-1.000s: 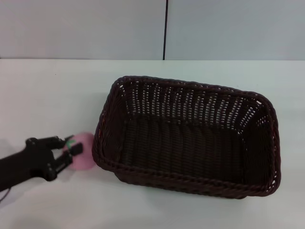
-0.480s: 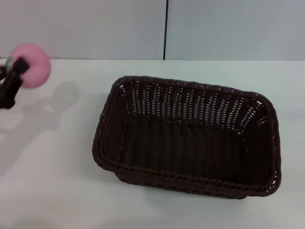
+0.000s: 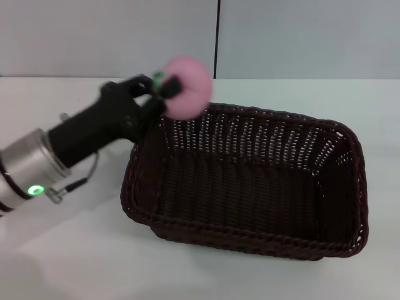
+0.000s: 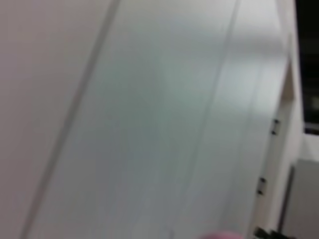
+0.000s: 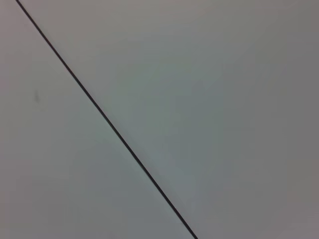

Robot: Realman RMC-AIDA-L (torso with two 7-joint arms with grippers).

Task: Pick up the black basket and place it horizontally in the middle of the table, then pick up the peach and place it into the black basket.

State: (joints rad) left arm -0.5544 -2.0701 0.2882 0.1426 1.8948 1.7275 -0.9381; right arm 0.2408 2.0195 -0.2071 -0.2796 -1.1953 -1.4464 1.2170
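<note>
The black basket [image 3: 250, 181] is a large dark woven rectangle lying horizontally on the white table [image 3: 62, 262], its open top up and its inside empty. My left gripper [image 3: 164, 89] is shut on the pink peach [image 3: 186, 87] and holds it in the air above the basket's far left corner. A sliver of the peach [image 4: 219, 235] shows at the edge of the left wrist view. My right gripper is out of view.
A grey wall with a dark vertical seam [image 3: 217, 37] stands behind the table. The left wrist view shows wall panels, and the right wrist view shows a plain wall with a dark seam [image 5: 104, 119].
My left gripper closed on the peach beside the basket's left side, lifted it up high at the far left, then swung it right to above the basket's far left corner.
</note>
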